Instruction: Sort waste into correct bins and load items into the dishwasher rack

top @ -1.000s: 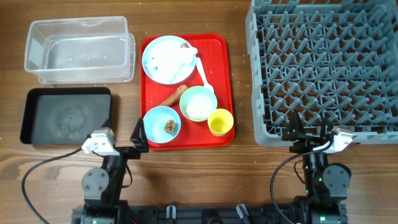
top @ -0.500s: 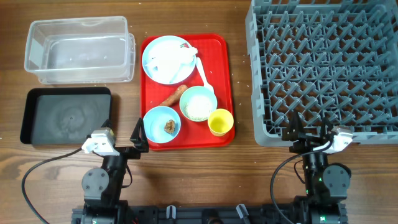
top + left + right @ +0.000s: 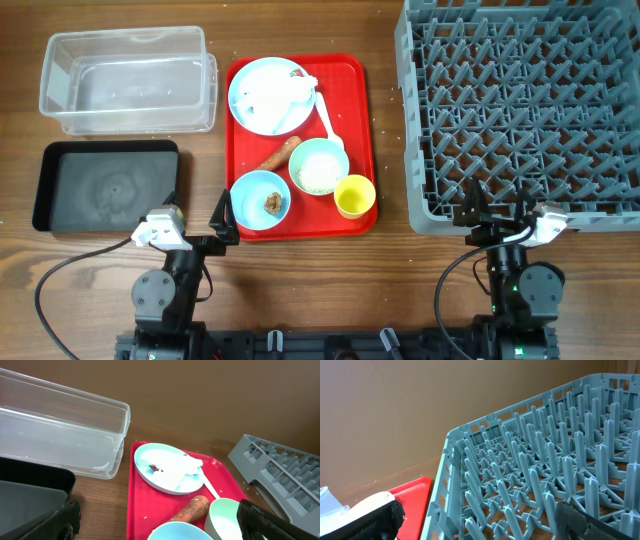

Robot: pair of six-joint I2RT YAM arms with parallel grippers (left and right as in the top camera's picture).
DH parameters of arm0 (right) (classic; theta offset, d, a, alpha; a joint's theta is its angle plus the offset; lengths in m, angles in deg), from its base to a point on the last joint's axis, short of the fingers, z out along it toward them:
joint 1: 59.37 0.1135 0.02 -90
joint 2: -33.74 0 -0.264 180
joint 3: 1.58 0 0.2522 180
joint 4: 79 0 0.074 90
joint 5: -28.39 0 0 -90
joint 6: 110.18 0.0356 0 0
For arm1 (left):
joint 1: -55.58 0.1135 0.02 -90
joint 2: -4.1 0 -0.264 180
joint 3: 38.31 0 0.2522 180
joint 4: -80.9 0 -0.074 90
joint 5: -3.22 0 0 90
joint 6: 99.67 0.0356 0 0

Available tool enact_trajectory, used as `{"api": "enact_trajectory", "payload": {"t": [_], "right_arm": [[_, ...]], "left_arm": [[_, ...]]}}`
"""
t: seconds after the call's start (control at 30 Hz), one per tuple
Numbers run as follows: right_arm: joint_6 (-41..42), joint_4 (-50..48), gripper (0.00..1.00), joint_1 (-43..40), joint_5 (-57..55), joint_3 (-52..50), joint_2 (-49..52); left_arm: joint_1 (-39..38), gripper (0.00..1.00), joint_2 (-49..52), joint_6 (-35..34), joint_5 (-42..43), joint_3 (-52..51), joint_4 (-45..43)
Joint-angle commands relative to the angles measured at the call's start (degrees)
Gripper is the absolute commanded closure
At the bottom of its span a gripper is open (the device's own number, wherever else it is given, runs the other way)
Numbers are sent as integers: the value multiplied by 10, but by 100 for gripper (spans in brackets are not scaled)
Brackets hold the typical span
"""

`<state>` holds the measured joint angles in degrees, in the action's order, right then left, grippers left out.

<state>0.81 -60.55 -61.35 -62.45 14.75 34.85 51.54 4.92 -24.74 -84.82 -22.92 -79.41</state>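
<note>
The left tool (image 3: 200,212) is open wide and holds nothing, and so is the right tool (image 3: 497,210). Both sit at the near edge of the tabletop. The left one is closer to the waste. The orange stick (image 3: 280,153) lies just ahead and a bit right, on the red tray (image 3: 352,100). It slants from near-left to far-right. The black tray (image 3: 45,190) is beside the left tool, by the left edge.

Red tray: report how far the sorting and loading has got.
Done: nothing; the clear tub, black tray and rack are empty. In hand: nothing; left gripper and right gripper are open and hold nothing. Left: all waste and dishes, on the red tray.
</note>
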Motion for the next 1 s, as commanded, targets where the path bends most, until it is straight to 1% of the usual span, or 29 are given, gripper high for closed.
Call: {"api": "enact_trajectory", "payload": {"t": [0.0, 0.13, 0.4, 0.47, 0.53, 0.63, 0.77, 0.83, 0.9, 0.97], "right_arm": [[4, -2, 0, -1, 9, -1, -5], [2, -2, 0, -1, 5, -1, -5], [3, -45, 0, -1, 10, 2, -5], [-23, -60, 0, -1, 40, 7, -5], [-85, -63, 0, -1, 73, 23, -5], [-144, -46, 0, -1, 76, 57, -5], [-183, -4, 0, -1, 91, 132, 17], [-198, 4, 0, -1, 107, 165, 40], [-200, 24, 0, -1, 111, 203, 70], [-221, 63, 0, -1, 120, 256, 111]], "left_arm": [[-3, 0, -7, 12, -3, -6, -3], [-3, 0, -7, 12, -3, -6, -3], [-3, 0, -7, 12, 12, -5, -7], [-3, 0, -7, 12, 17, -2, -6], [-3, 0, -6, 12, 16, 7, -6], [-3, 0, 6, 12, 16, 32, -6], [-3, 0, 58, 14, 28, 83, -5], [-3, 0, 105, 17, 45, 119, 3], [-3, 0, 153, 34, 66, 162, 23], [-3, 0, 228, 57, 77, 236, 58]]}}
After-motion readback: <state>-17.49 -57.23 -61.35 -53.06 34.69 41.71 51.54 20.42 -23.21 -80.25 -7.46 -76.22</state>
